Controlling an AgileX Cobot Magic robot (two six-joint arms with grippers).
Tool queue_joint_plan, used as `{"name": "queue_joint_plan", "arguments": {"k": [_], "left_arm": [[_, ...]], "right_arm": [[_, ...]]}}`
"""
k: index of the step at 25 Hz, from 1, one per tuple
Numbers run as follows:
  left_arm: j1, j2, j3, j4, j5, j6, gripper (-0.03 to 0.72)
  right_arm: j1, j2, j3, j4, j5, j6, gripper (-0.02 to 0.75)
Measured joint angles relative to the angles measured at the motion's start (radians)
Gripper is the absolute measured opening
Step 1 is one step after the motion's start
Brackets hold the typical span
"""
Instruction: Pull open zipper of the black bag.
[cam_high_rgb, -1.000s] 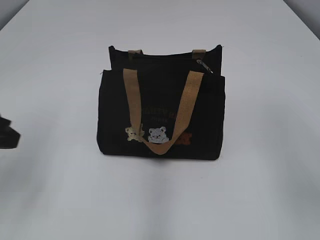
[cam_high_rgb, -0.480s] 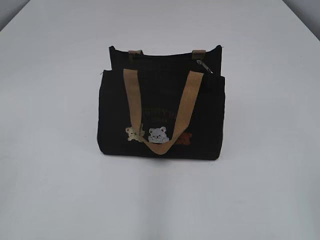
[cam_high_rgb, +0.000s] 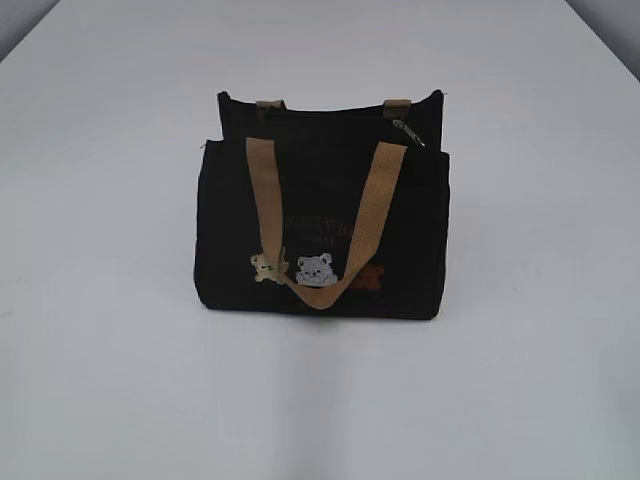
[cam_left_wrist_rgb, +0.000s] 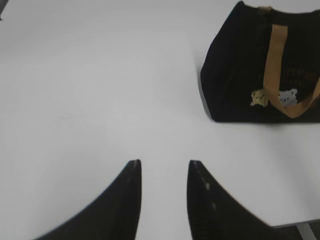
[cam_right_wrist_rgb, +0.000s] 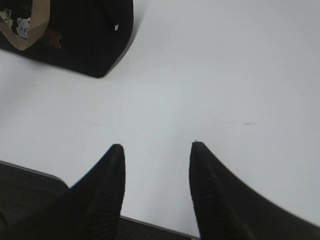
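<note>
Exterior view has the small black fabric tote bag (cam_high_rgb: 322, 235) with tan webbing handles upright mid-table, zipper (cam_high_rgb: 330, 112) along its top looking shut, silver pull (cam_high_rgb: 408, 131) at the right end, so nothing's done yet. Left gripper (cam_left_wrist_rgb: 163, 172) and right gripper (cam_right_wrist_rgb: 156, 155) both part open, empty, well off it. Front lettering's too faint to read, maybe curved text

The black bag (cam_high_rgb: 322, 225) is carrying faint arched lettering on its front, sitting between the tan straps just above the bear patches (cam_high_rgb: 315, 270), but the letters are showing too blurred and dim to be read in any view. No other writing, brand or number is showing.
</note>
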Motion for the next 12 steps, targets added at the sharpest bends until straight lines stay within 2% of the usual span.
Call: {"name": "queue_joint_plan", "arguments": {"k": [12], "left_arm": [[0.0,-0.003,0.009,-0.013,-0.013,0.007,0.238]], "right_arm": [[0.0,0.0,0.002,0.0,-0.003,0.0,0.334]]}}
